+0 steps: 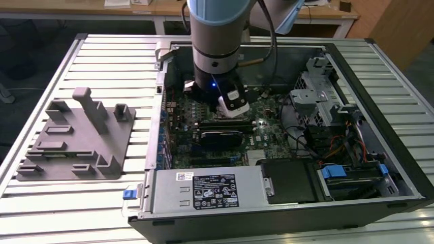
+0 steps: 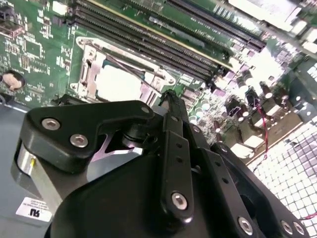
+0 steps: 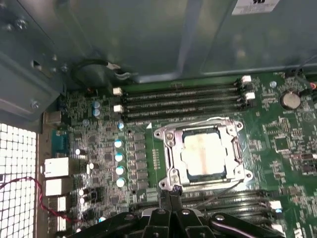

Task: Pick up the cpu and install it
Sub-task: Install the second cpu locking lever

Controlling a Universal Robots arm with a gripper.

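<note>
in the exterior view the arm [image 1: 217, 46] hides the socket area. the gripper [image 3: 171, 191] body is cut off by the first wrist view's edge.

Grey and pale-blue arm [image 1: 215, 30], black claw [image 2: 168, 106]

Silver-grey tube joints with light blue caps; black cable alongside; blue light at the wrist; white block below; claw links matte black, fixed by silver screws.

- We count one cpu [image 3: 203, 155], inside one socket frame [image 3: 168, 174].
- We count one grey fixture tray [image 1: 74, 145].
- We count one computer case [image 1: 271, 216].
- We count one coin battery [image 3: 290, 100].
</note>
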